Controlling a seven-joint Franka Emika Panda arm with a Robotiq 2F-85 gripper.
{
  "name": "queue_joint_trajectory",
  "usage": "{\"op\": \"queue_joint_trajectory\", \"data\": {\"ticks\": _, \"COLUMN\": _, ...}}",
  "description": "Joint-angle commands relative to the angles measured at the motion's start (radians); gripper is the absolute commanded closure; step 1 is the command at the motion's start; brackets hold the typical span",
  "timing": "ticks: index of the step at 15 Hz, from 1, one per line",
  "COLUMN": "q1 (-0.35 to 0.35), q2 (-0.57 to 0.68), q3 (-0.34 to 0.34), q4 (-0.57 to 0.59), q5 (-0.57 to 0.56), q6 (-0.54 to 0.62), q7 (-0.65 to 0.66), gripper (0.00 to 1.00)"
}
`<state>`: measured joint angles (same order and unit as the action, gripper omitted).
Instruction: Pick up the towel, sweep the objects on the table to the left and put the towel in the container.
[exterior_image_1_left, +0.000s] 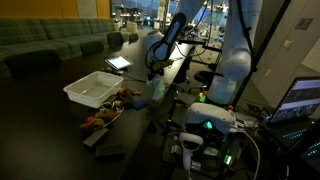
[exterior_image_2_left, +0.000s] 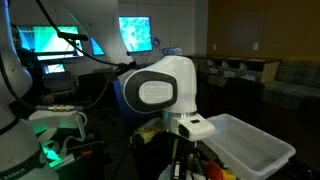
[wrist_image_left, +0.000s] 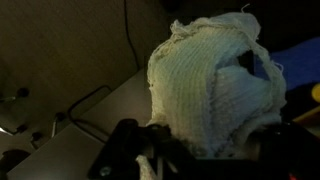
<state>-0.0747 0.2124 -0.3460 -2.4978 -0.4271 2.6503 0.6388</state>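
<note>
The towel (wrist_image_left: 210, 85) is a pale, loosely knit cloth that fills the middle of the wrist view, hanging bunched from my gripper (wrist_image_left: 195, 150), which is shut on its upper part. In an exterior view the towel (exterior_image_1_left: 158, 88) hangs from the gripper (exterior_image_1_left: 156, 72) above the dark table, right of the white container (exterior_image_1_left: 92, 89). Small toys (exterior_image_1_left: 110, 112) lie in a cluster on the table in front of the container. In an exterior view the arm's white joint (exterior_image_2_left: 160, 88) blocks the gripper; the container (exterior_image_2_left: 250, 145) shows at the lower right.
A tablet (exterior_image_1_left: 118, 62) lies at the table's far end. A dark flat object (exterior_image_1_left: 105, 148) lies near the front edge. Sofas (exterior_image_1_left: 50, 40) stand behind the table. Monitors (exterior_image_2_left: 135, 32) and cables crowd the robot base side.
</note>
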Motion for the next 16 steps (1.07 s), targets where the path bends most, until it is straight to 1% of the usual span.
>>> {"op": "queue_joint_trajectory", "data": {"ticks": 1, "q1": 0.061, "q2": 0.127, "q3": -0.076, "q4": 0.108, "q5": -0.168, "q6": 0.122, "q7": 0.257, "gripper": 0.94}}
{"op": "queue_joint_trajectory", "data": {"ticks": 4, "q1": 0.122, "q2": 0.249, "q3": -0.122, "q4": 0.205, "q5": -0.239, "q6": 0.154, "q7": 0.406, "gripper": 0.94}}
{"op": "queue_joint_trajectory", "data": {"ticks": 7, "q1": 0.160, "q2": 0.378, "q3": -0.129, "q4": 0.299, "q5": -0.220, "q6": 0.162, "q7": 0.462, "gripper": 0.94}}
{"op": "queue_joint_trajectory", "data": {"ticks": 11, "q1": 0.191, "q2": 0.515, "q3": -0.125, "q4": 0.385, "q5": -0.192, "q6": 0.151, "q7": 0.466, "gripper": 0.94}}
{"op": "queue_joint_trajectory", "data": {"ticks": 13, "q1": 0.205, "q2": 0.558, "q3": -0.118, "q4": 0.399, "q5": -0.185, "q6": 0.147, "q7": 0.443, "gripper": 0.94}}
{"op": "queue_joint_trajectory", "data": {"ticks": 16, "q1": 0.233, "q2": 0.591, "q3": -0.100, "q4": 0.389, "q5": -0.180, "q6": 0.160, "q7": 0.415, "gripper": 0.94}}
